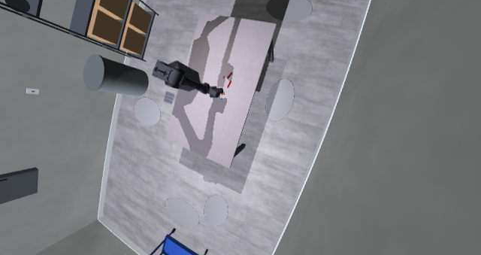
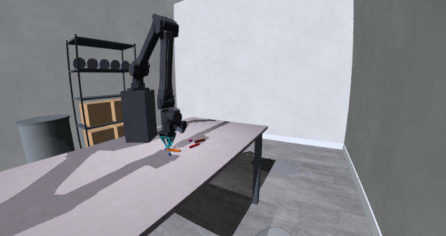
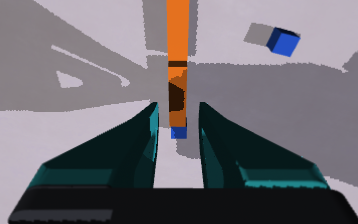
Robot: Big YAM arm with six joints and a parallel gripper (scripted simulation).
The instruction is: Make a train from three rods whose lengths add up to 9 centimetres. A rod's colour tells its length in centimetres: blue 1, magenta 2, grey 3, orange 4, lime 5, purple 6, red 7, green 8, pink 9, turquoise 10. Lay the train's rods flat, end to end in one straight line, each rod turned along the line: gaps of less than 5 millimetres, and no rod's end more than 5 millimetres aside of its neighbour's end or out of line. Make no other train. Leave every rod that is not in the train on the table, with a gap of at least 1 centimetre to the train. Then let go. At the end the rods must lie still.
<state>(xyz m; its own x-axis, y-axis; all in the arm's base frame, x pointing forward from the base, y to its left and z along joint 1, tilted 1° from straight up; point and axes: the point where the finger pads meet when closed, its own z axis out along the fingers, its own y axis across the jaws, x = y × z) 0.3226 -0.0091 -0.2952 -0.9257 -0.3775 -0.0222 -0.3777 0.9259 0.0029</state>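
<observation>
Two orange rods, the far one (image 3: pixel 178 30) (image 2: pixel 178 150) and the near one (image 3: pixel 178 72), lie end to end in one line, with a thin dark seam between them. A blue rod (image 3: pixel 179 133) (image 2: pixel 165 149) continues the line at the near orange rod's end, with no visible gap. My gripper (image 3: pixel 178 111) (image 2: pixel 168 147) is partly open, low over this near end, with room between each finger and the rods. Another blue rod (image 3: pixel 285 43) (image 2: pixel 169 154) lies apart, turned askew. Two red rods (image 2: pixel 200 140) (image 2: pixel 194 145) and a magenta rod (image 2: pixel 190 140) (image 1: pixel 224 77) lie farther off.
The table (image 1: pixel 248 59) (image 2: pixel 139 194) carries all the rods, with arm shadows across them. The dark arm pedestal (image 2: pixel 137 118) stands at the table's side. A grey cylinder (image 2: pixel 47 138) and a shelf rack stand beyond the table.
</observation>
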